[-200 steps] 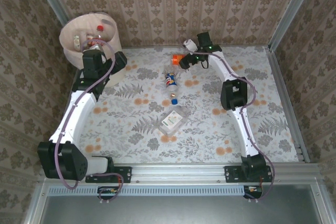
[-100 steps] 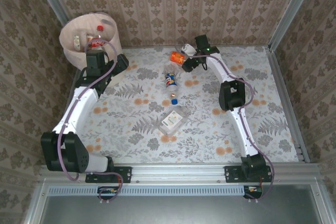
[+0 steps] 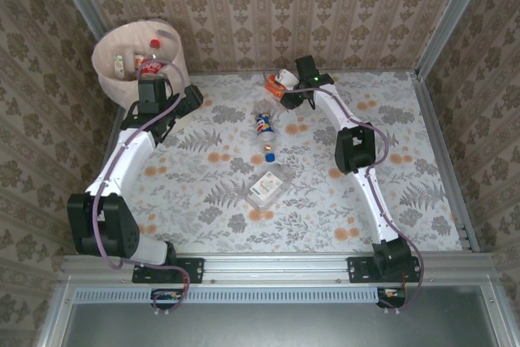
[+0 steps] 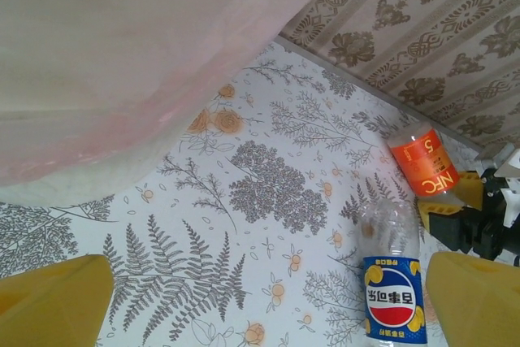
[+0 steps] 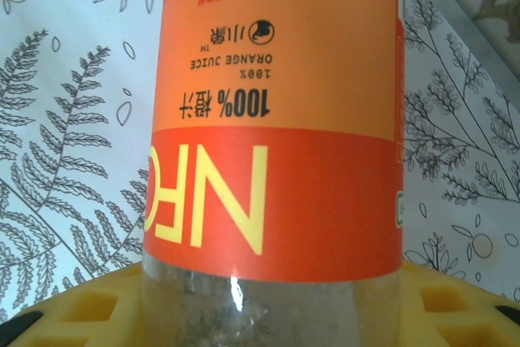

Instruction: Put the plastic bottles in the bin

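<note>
Overhead, the flat tabletop under its white cloth printed with grey ferns and orange flowers [image 3: 406, 201] spread out from the tall round cream plastic bin with a pale pink liner [image 3: 104, 79], which stood at the far left corner. Inside the bin lay several clear plastic bottles, one with a red cap [image 3: 154, 44] and a red label [image 3: 146, 62].

The left gripper [image 4: 264, 302] hung just beside the bin's right wall. Its yellow fingers [image 4: 53, 298] were spread wide with nothing between them.

The right gripper [image 5: 272, 314] was well to the right of the bin, along the far edge. It was clamped around the clear plastic bottle with the orange juice label [image 3: 273, 84], whose sides met the yellow pads in the right wrist view.

Nearer than that one, also right of the bin, lay a clear plastic bottle with a blue label and blue cap [image 3: 264, 126]. Farthest from the bin, toward the arms' bases, rested a small clear plastic box with a white label [image 3: 266, 187].
</note>
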